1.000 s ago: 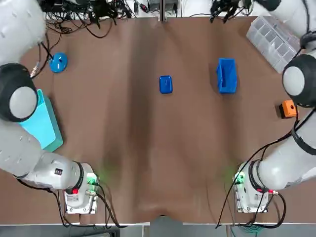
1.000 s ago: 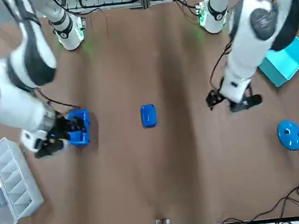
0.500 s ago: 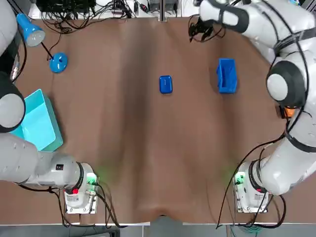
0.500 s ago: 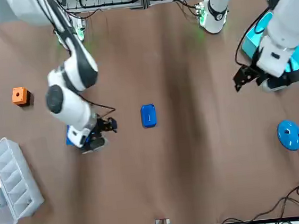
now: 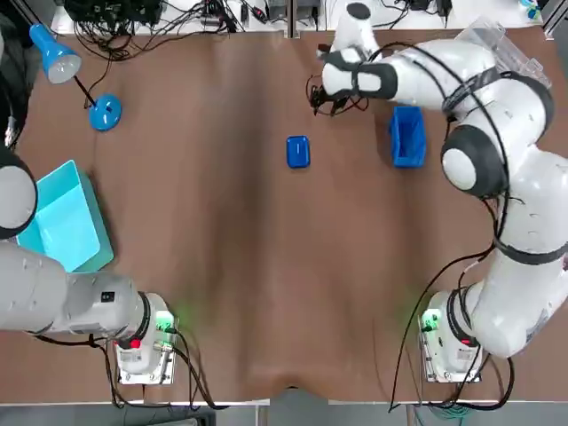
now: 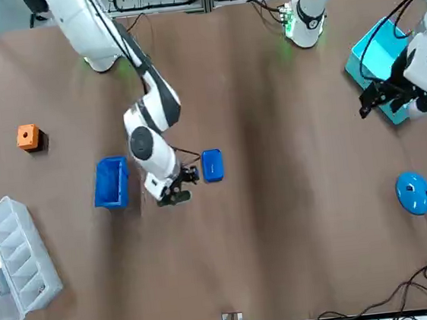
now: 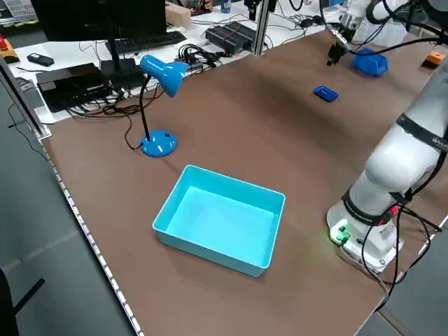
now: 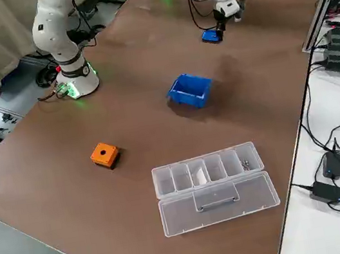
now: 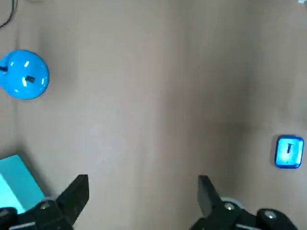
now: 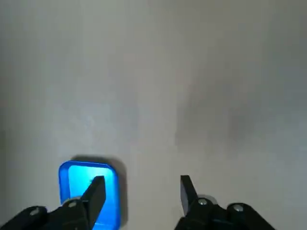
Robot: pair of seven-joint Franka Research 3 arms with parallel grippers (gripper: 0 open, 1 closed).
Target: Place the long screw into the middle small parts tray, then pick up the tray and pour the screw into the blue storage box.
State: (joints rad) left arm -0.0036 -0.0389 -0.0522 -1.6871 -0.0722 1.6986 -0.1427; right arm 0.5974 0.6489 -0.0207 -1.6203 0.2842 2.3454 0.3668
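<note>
Right gripper [image 10: 140, 188] hangs half spread and empty just beside the small blue parts tray [image 5: 298, 152], on my right arm's side, and I can see the dark screw [image 9: 289, 148] lying in that tray. Blue storage box [image 5: 407, 135] stands near, toward my right arm's side; left gripper [image 9: 142, 191], spread wide and empty, hovers by the teal bin [image 7: 210, 246].

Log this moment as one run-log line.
right gripper: open, hovering beside small tray | screw: in tray | blue storage box: apart from tray | left gripper: open, near teal bin
</note>
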